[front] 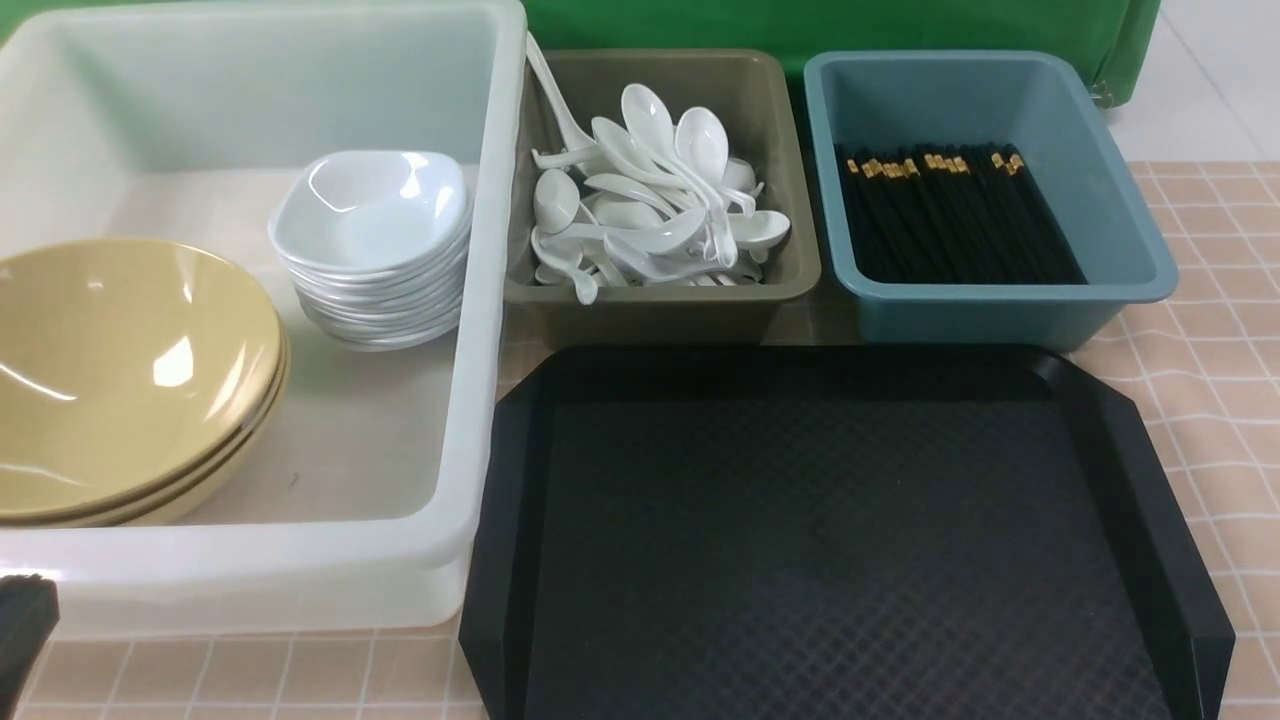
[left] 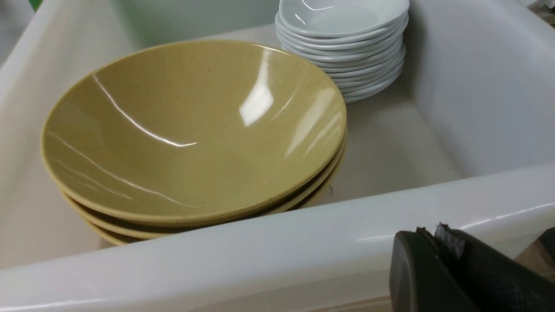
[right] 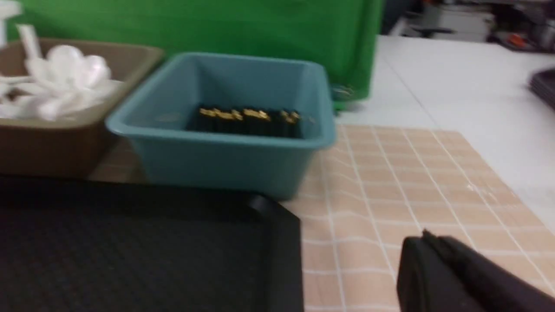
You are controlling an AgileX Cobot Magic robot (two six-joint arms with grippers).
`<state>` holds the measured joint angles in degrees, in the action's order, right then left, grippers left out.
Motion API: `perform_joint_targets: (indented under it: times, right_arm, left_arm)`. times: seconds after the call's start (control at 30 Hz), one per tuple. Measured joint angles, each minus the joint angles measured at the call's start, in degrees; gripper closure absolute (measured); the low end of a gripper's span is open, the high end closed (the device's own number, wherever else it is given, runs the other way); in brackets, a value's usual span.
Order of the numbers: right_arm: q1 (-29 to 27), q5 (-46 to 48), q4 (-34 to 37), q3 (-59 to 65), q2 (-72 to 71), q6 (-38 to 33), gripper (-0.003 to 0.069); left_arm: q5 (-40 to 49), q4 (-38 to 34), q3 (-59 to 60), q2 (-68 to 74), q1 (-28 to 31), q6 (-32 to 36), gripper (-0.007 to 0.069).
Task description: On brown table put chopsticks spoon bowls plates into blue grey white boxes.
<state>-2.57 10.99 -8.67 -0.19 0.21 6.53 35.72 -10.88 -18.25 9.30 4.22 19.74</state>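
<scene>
Three boxes hold everything: bowls (front: 120, 380) and plates (front: 372, 245) in the white box (front: 470, 330), spoons (front: 650, 200) in the grey box (front: 660, 300), chopsticks (front: 950, 215) in the blue box (front: 1130, 250), while both left gripper (left: 433, 242) and right gripper (right: 427, 242) sit closed, empty.

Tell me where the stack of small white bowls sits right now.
In the front view, the stack of small white bowls sits inside the white box, toward its far right corner, beyond the yellow plates.
</scene>
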Motion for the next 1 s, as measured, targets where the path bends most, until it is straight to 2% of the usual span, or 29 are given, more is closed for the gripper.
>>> perform_joint_targets:
  times: [0.23, 1.0]
  right_arm:
    - [-0.7, 6.4, 0.4, 1.8, -0.9, 2.6, 0.0624]
    - [-0.7, 6.9, 0.5, 1.8, -0.9, 2.7, 0.0621]
  left_arm:
    - [0.0, 0.0, 0.0, 0.0, 0.0, 0.0, 0.0623]
    - [0.0, 0.0, 0.0, 0.0, 0.0, 0.1, 0.0623]
